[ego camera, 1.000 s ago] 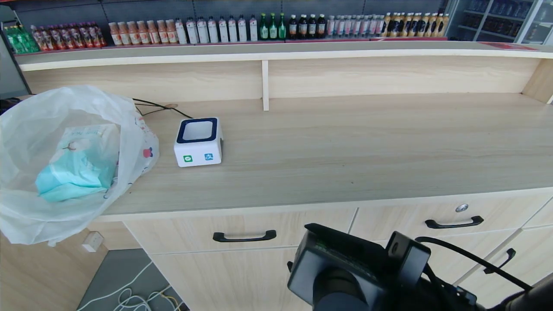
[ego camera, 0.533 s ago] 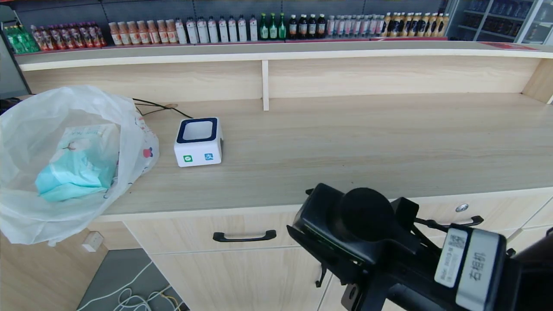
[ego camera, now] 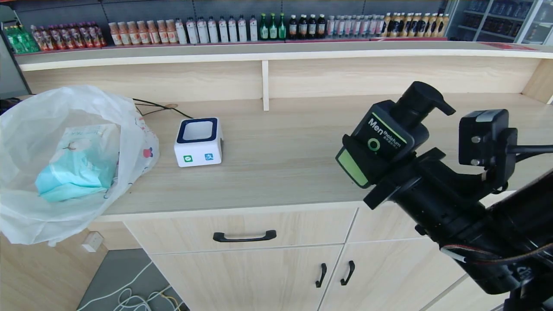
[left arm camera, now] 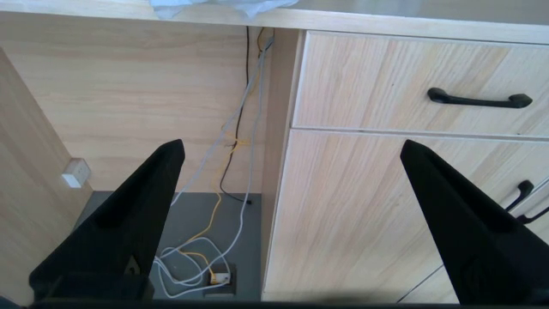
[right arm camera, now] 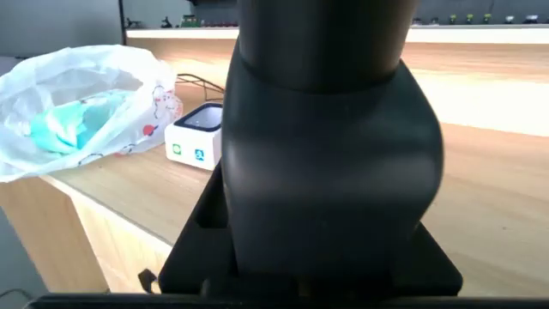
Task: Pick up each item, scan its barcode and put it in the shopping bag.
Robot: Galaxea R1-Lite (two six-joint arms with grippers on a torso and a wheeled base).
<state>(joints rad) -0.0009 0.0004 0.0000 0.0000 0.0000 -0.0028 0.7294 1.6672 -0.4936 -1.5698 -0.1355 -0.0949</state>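
Shopping bag (ego camera: 65,172) is seen at the counter's (ego camera: 281,172) left end, with the scanner (ego camera: 198,141) beside it. Left gripper (left arm camera: 292,150) is held open below the counter. Pump bottle (ego camera: 384,138) is clamped by right gripper (ego camera: 402,172) over the counter's right side, its long axis tilted and the pump end up and rightward.

A dark bottle (right arm camera: 326,146) stands close up, clasped at its base by the right claw (right arm camera: 309,266). Behind it on the wooden table (right arm camera: 480,197) sits a white scanner box (right arm camera: 196,142) with a dark blue rim. Just beside that is a translucent shopping bag (right arm camera: 103,77) holding a teal package (right arm camera: 64,124). A black cable (right arm camera: 202,83) lies behind the scanner box.
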